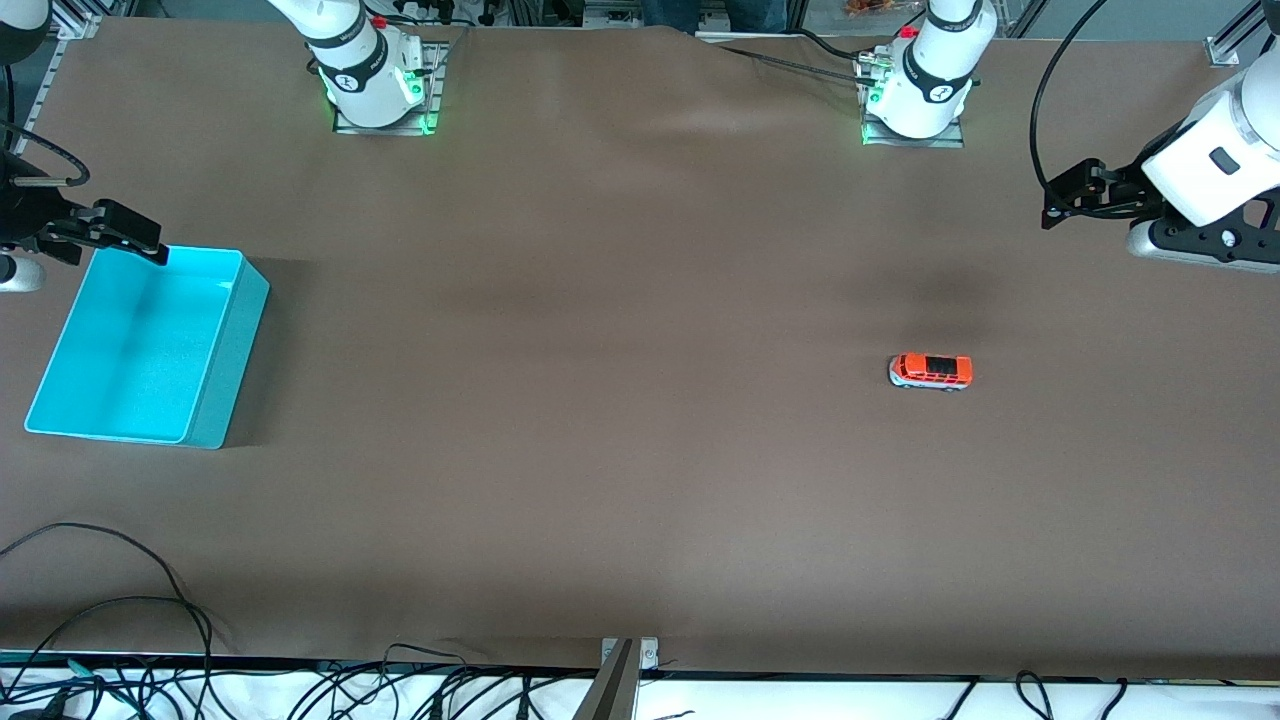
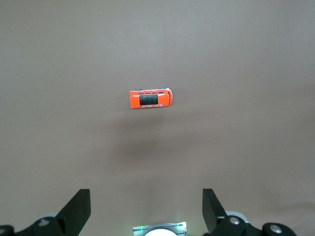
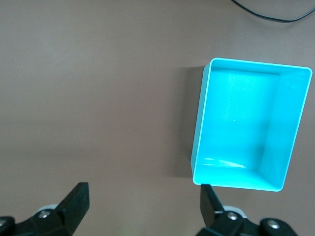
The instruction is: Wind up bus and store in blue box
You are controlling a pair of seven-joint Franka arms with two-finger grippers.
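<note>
Left wrist view, left end effector [image 2: 146, 211] wide apart, empty, over bus [image 2: 150, 98], right end effector [image 3: 142, 206] likewise

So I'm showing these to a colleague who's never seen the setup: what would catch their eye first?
Probably the blue box, bright and empty at the right arm's end of the table, with the open right end effector over its rim. Next the tiny orange-red bus, alone on its wheels toward the left arm's end, the open left end effector high above.
</note>
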